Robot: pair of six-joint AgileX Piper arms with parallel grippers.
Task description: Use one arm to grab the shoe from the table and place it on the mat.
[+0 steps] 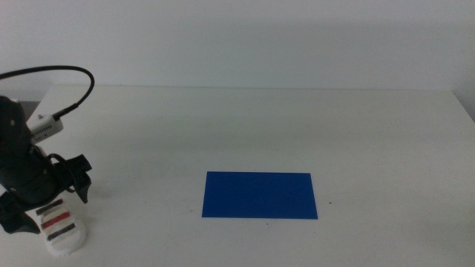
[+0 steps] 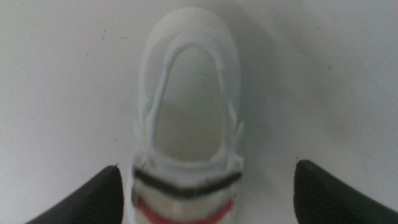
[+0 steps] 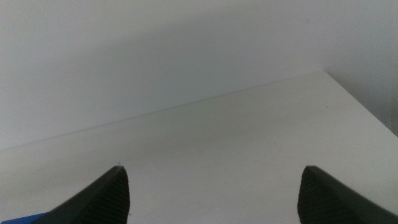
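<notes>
White shoe [image 1: 61, 226] near the desk's [image 1: 297, 126] front left corner, partly hidden under the left arm [image 1: 22, 167], heel rim just inside the picture's edge; only dark and red straps peeking out. Left tool [image 2: 205, 186] low over the shoe [image 2: 189, 124], jaws spread wide apart on either side, not touching; toe end blurred. Deep-blue mat [image 1: 260, 195] well apart, mid-desk, bare. Right tool [image 3: 214, 186] out of the middle view, jaws apart over bare desk, blue sliver at one corner.

shoe [image 1: 59, 228] half hidden under the left end effector [image 1: 46, 202], its toe end cut off in the blurred left wrist view, mat [image 3: 25, 219] a corner sliver in the right wrist view
</notes>
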